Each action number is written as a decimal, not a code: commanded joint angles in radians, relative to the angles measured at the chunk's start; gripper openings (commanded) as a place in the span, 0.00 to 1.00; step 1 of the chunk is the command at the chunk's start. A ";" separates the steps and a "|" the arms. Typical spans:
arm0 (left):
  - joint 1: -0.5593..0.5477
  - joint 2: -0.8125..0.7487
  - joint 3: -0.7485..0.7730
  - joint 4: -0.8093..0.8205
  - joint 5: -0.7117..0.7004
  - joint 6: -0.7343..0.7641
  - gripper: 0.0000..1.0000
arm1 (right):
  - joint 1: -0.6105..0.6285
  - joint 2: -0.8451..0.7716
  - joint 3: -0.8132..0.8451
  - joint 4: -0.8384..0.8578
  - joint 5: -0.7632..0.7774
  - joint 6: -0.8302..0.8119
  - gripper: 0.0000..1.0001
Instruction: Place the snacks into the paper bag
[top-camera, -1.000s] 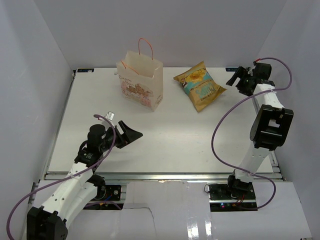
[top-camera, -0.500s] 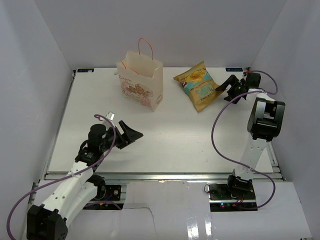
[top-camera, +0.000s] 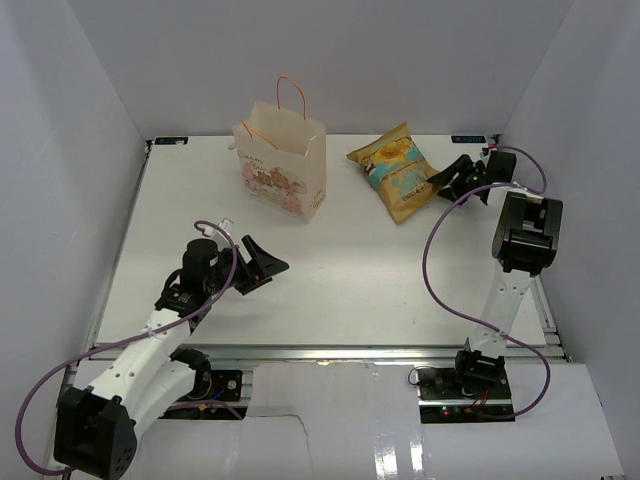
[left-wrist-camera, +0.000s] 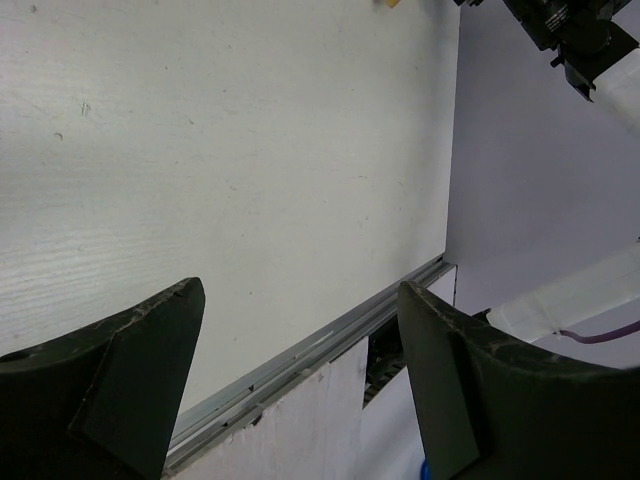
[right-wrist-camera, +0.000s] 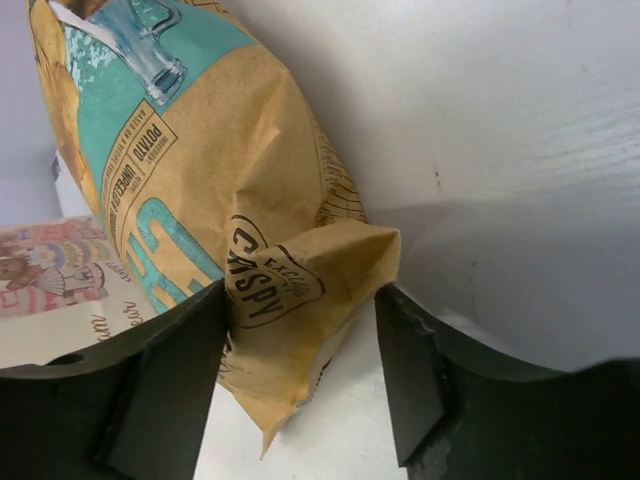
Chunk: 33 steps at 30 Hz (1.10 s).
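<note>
1. White walls (top-camera: 330, 60) close in a pale table (top-camera: 370, 270) on three sides.
2. Far back and left of centre stands the paper bag (top-camera: 283, 165) — upright, mouth open, one orange cord handle raised.
3. To its right, well apart, the crisp bag (top-camera: 400, 172) lies flat on the table, yellow and teal.
4. The right gripper (top-camera: 450, 181) sits low at the crisp bag's right edge. Its wrist view shows the jaws spread with a crumpled corner of the packet between them — not pinched.
5. The left gripper (top-camera: 260, 267) hangs over bare table at the near left, jaws spread wide, holding nothing.
</note>
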 joint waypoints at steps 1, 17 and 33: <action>-0.007 0.015 0.050 0.006 0.013 0.018 0.88 | 0.005 0.023 0.005 0.081 -0.035 0.012 0.63; -0.007 0.004 0.064 0.017 0.005 0.031 0.88 | 0.003 -0.101 -0.004 0.081 -0.160 -0.088 0.11; -0.005 -0.088 0.035 0.018 0.016 0.080 0.89 | 0.114 -0.518 0.033 -0.097 -0.084 -0.388 0.08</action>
